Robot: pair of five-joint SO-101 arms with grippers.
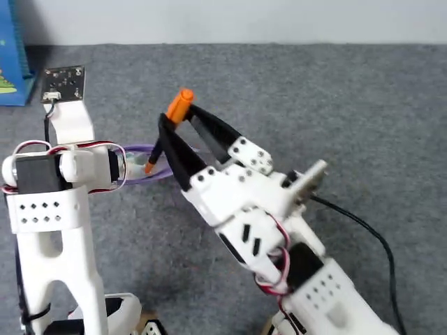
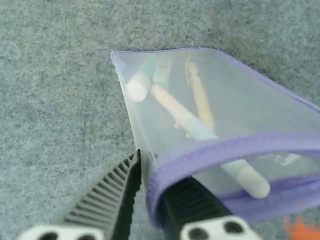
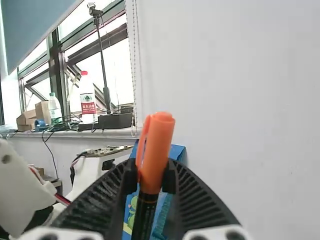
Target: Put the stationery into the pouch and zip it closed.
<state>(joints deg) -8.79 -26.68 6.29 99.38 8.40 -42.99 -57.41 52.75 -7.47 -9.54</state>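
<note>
A translucent pouch with a purple zip edge is held up over the grey mat, its mouth open. Inside lie a white pen and a yellow pencil. My left gripper is shut on the pouch's purple rim at the mouth. In the high view the pouch shows as a purple loop beside the left arm. My right gripper is shut on an orange-capped marker, cap up and tip slanting down to the pouch's mouth. The right wrist view shows that gripper clamping the marker.
A blue box stands at the far left edge of the grey mat. A black cable trails from the right arm toward the near right. Open mat lies to the right and behind the arms.
</note>
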